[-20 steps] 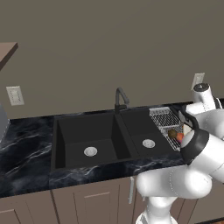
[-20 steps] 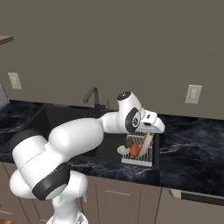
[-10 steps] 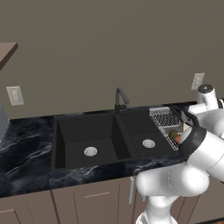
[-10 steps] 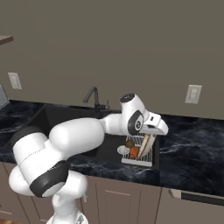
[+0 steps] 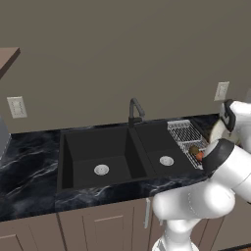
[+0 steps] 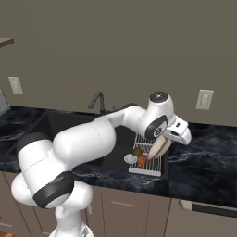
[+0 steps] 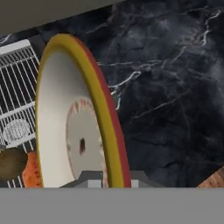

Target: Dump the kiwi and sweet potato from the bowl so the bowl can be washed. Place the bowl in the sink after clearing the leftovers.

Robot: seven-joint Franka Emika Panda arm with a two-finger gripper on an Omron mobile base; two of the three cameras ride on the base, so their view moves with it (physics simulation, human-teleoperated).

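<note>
My gripper (image 7: 109, 180) is shut on the rim of the bowl (image 7: 78, 118), which has a tan-gold rim and a cream inside. The bowl stands tipped almost on edge above the silver wire rack (image 7: 15, 96). The kiwi (image 7: 11, 162), a dark brown-green lump, and the orange-red sweet potato (image 7: 30, 171) lie side by side on the rack below the bowl's open face. In the right base view the tilted bowl (image 6: 158, 148) hangs from the gripper (image 6: 167, 140) just right of the kiwi (image 6: 137, 152) and sweet potato (image 6: 142, 160). The black sink (image 5: 112, 157) lies left of the rack (image 5: 182, 132).
A dark curved faucet (image 5: 135, 109) rises behind the sink's divider. Black marble counter (image 7: 175, 87) runs to the right of the rack. Wall outlets (image 6: 203, 99) sit on the back wall. My own white arm arches over the right basin (image 6: 115, 134).
The hand has edged a little up and to the right with the bowl still held tipped. The two food pieces lie on the rack as before.
</note>
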